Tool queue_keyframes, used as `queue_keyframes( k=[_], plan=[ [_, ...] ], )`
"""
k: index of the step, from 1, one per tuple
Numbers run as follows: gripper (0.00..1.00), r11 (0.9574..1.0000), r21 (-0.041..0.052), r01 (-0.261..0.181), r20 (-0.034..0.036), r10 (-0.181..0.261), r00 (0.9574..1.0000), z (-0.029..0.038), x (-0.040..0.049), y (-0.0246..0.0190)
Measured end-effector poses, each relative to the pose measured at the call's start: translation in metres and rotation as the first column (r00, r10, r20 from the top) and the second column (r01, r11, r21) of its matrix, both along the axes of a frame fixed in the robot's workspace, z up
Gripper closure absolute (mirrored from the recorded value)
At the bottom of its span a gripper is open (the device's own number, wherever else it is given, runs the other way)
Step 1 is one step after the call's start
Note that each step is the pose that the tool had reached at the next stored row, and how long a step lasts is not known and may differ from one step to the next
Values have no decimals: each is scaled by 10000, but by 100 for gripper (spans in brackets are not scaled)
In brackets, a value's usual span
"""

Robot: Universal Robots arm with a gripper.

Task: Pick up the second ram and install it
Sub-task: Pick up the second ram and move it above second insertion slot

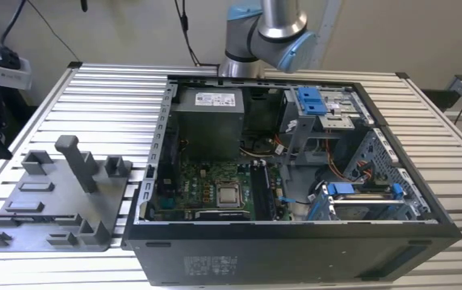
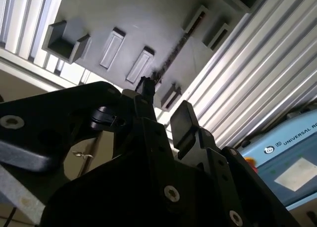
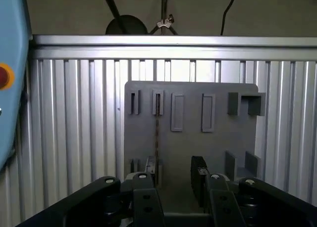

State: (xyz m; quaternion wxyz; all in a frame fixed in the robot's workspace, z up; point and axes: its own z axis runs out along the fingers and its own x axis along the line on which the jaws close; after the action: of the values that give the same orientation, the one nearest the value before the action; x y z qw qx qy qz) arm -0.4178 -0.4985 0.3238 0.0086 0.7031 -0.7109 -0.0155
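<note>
One stick, the second ram (image 3: 157, 133), stands on edge in the grey holder (image 1: 54, 208) at the exterior view's lower left on the desk (image 1: 110, 90); your jaws hang partly open and empty above it, so the pick-up step looks in hand, and you probably need to centre the stick between them.

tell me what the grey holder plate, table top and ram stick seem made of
The grey holder plate looks like plastic, moulded or printed: even dull grey, no glare. The table top is likely bare aluminium: ribbed slats, bright silvery sheen. The second ram shows edge-on as a thin dark strip standing on the plate; probably circuit board, hard to confirm.
</note>
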Motion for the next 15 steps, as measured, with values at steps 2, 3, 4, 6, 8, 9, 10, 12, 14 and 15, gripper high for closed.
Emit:
queue_keyframes(
  k=[2, 3, 4, 6, 8, 9, 10, 12, 14, 15],
  plan=[
    [58, 10000, 32, -1, -2, 1, 10000, -5, 0, -1],
    [58, 10000, 33, -1, -2, 1, 10000, -5, 0, 0],
    [58, 10000, 34, -1, -1, 1, 10000, -6, 0, 0],
    [58, 10000, 33, 0, 0, 0, 10000, -9, 0, 1],
    [58, 10000, 18, -1, 8, 1, 10000, -17, 1, 6],
    [58, 10000, 15, -2, 23, 2, 10000, -19, 1, 7],
    [58, 10000, 15, -1, 33, 1, 10000, -22, 1, 8],
    [58, 10000, 17, -2, 42, 2, 10000, -36, 1, 8],
    [58, 10000, 16, -6, 48, 6, 10000, -53, 0, 8],
    [58, 10000, 15, -9, 50, 9, 10000, -63, 0, 9]
  ],
)
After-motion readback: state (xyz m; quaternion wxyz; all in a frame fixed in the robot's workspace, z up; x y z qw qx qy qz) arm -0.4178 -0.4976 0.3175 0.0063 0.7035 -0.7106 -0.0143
